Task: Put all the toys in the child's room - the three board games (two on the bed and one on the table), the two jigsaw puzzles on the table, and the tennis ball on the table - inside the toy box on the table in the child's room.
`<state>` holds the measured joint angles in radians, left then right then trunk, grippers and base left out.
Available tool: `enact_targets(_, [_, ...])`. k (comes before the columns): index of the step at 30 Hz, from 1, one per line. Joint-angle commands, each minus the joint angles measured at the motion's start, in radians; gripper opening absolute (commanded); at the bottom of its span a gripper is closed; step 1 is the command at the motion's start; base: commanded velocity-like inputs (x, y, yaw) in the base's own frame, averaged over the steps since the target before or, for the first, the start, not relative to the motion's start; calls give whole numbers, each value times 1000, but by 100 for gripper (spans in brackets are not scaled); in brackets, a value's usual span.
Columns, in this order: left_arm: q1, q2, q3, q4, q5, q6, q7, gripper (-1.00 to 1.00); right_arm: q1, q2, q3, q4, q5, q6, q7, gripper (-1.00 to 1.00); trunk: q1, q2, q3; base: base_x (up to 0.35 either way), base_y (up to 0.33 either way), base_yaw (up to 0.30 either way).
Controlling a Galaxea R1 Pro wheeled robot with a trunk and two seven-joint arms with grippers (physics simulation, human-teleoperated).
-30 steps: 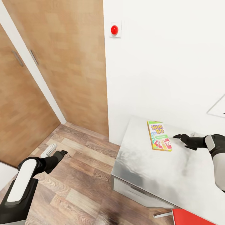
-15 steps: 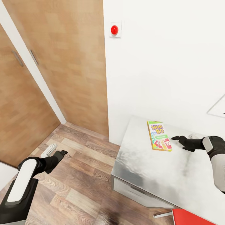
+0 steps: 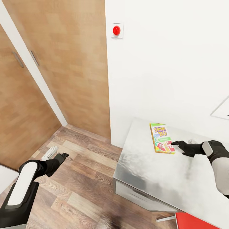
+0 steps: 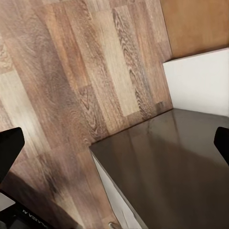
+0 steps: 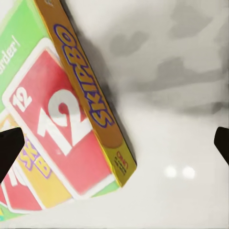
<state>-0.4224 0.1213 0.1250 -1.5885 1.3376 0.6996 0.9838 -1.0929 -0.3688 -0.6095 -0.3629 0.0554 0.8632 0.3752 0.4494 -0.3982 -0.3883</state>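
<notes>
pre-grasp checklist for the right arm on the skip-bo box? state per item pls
1. SKIP-BO box lying flat on the table: ok.
2. Right gripper at the box's near right corner: ok.
3. Right gripper open, fingertips wide apart in the right wrist view, box edge between them: ok.
4. Fingers touching the box: cannot tell.
5. Left gripper away from the table, over the wood floor: ok.
6. Toy box located for drop-off: cannot tell.
</notes>
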Motion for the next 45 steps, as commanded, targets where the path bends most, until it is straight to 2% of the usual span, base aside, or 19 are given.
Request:
enact_targets(1, [-1,0,1,-1,7,4,8,100,-1,3,-6,2,7,4,4,100,1,-2,-2,0,0,0])
enact_targets(11, [-1,-2,1,-1,8,4,8,100,-1,9,-7,10,8,4,4,100,1,-2,-2,0,0,0])
enact_targets(28, [-1,-3,1,-1,8,4,7,100,-1,8,-7,5,6,2,6,100,1,-2,-17,0,0,0])
enact_targets(45, [-1,-3,1,-1,8,5,7,100,-1,11,-7,4,4,3,7,100,1,-2,-19,0,0,0])
